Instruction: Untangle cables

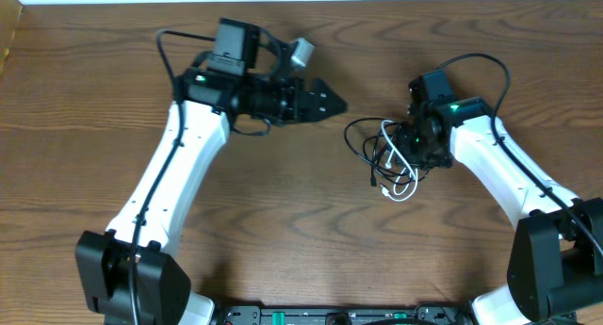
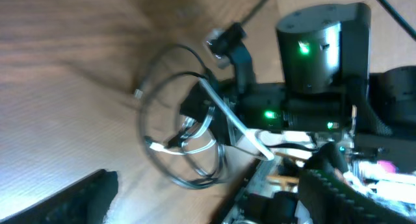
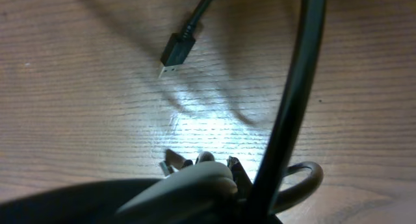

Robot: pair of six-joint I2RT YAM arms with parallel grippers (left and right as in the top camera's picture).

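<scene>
Two tangled cables (image 1: 388, 155) in right hand (image 1: 413, 146)

Overhead looks down; both wrist views sit close, sharing the cables (image 1: 391, 155)

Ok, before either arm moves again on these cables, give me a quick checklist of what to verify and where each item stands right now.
1. Left gripper open and empty: ok.
2. Left gripper clear of both cables: ok, it sits apart from them in the overhead view.
3. Right gripper shut inside the bundle: ok; which cable it pinches: cannot tell.
4. Black cable and white cable separated: not ok, their loops overlap.
5. Black plug free of the loops: ok, it is alone over bare table.
</scene>
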